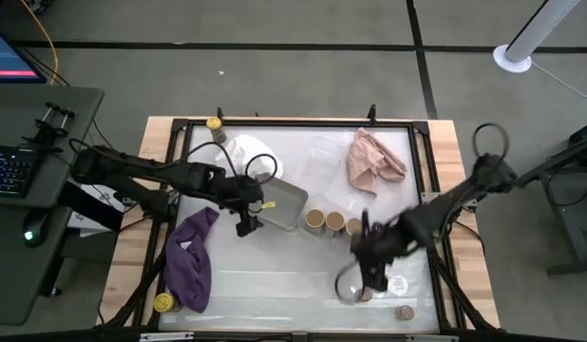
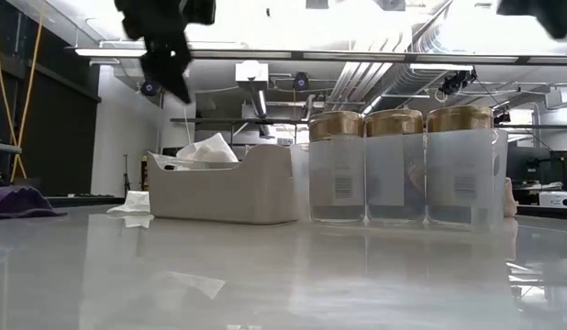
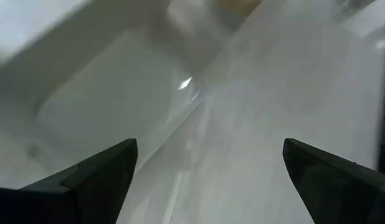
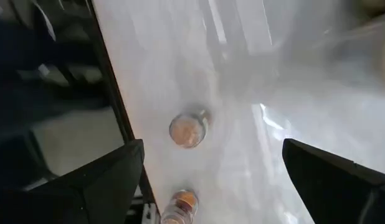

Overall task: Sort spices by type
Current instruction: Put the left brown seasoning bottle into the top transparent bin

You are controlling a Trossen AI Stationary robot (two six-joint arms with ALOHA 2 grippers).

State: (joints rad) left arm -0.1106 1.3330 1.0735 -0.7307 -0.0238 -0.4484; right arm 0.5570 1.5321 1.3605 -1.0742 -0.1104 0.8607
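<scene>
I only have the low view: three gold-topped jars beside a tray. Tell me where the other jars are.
Observer: From above, one yellow-lidded jar stands at the table's top-left edge. A second yellow-lidded jar is at the bottom left, by the purple cloth.
Operator: Now the tiny ones.
Observer: Two tiny jars stand near the bottom-right corner. The right gripper hovers open over them.
Operator: Report the left gripper.
Observer: The left gripper is open, above the edge of the tray, on the side away from your three jars.
</scene>
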